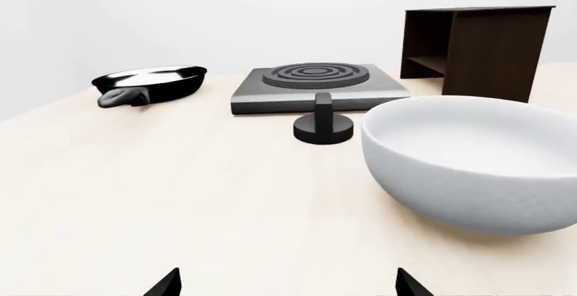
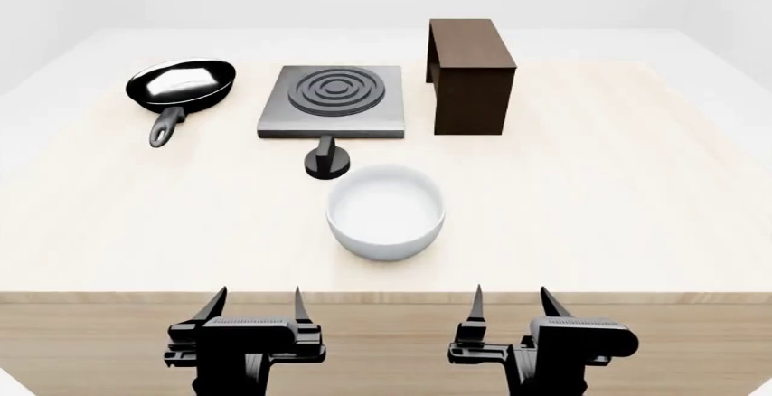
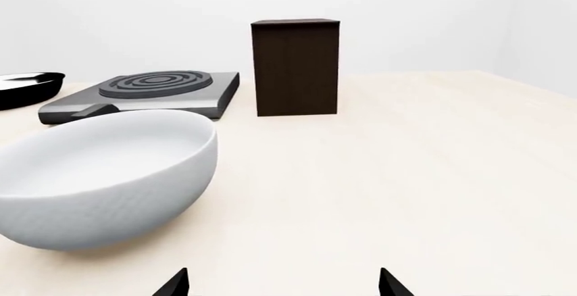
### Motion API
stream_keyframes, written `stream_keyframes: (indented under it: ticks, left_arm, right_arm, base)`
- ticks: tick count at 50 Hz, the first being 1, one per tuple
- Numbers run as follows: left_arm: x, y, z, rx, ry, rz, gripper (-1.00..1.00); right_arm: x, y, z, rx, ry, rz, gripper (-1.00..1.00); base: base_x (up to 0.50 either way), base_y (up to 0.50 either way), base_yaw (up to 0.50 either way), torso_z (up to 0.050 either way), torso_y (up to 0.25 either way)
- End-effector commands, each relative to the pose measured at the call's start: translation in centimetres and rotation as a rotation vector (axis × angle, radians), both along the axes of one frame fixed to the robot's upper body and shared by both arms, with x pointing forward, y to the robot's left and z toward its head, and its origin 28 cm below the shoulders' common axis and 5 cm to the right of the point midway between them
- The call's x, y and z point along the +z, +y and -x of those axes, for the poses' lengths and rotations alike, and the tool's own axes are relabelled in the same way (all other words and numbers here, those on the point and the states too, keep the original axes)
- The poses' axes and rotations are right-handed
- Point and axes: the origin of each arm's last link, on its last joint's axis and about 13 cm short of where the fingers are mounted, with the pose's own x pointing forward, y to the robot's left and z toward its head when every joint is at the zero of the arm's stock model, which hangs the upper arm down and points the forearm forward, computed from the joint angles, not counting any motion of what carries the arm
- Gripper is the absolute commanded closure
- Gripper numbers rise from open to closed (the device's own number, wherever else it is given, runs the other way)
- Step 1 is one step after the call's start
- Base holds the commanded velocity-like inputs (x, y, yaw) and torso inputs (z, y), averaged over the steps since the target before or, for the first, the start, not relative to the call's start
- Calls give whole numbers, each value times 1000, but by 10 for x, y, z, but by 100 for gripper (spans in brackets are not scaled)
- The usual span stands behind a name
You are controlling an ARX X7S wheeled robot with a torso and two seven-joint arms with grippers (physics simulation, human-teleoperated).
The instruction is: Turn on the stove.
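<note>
The stove (image 2: 331, 99) is a flat grey hotplate with dark ring coils, at the back middle of the table. Its small black knob (image 2: 327, 160) stands on the table just in front of it. The stove (image 1: 315, 86) and knob (image 1: 323, 126) show ahead in the left wrist view. The stove (image 3: 148, 93) also shows in the right wrist view, where the knob is partly hidden behind the bowl. My left gripper (image 2: 256, 303) and right gripper (image 2: 509, 300) are both open and empty, held at the table's front edge, far from the stove.
A white bowl (image 2: 386, 211) sits between the grippers and the knob. A black frying pan (image 2: 181, 86) lies left of the stove. A dark brown box-like shelf (image 2: 471, 75) stands right of it. The table (image 2: 627, 215) is light wood.
</note>
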Motion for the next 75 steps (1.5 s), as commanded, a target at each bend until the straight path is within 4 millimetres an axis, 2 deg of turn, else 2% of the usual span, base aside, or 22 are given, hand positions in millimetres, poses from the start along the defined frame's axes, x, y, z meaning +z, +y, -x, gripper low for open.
stream_keyframes:
  ticks: [1, 8, 75]
  left_arm:
    - [0, 0, 0, 2, -1, 5, -100]
    - [-1, 1, 0, 0, -3, 2, -100]
    - [0, -1, -1, 2, 0, -2, -100]
  right_arm:
    - [0, -1, -1, -2, 2, -3, -100]
    - [0, -1, -1, -19, 2, 6, -100]
    - [1, -1, -1, -5, 4, -1, -100]
  base:
    - [0, 0, 0, 0, 0]
    - [0, 24, 0, 0, 0]
    - [0, 500, 0, 0, 0]
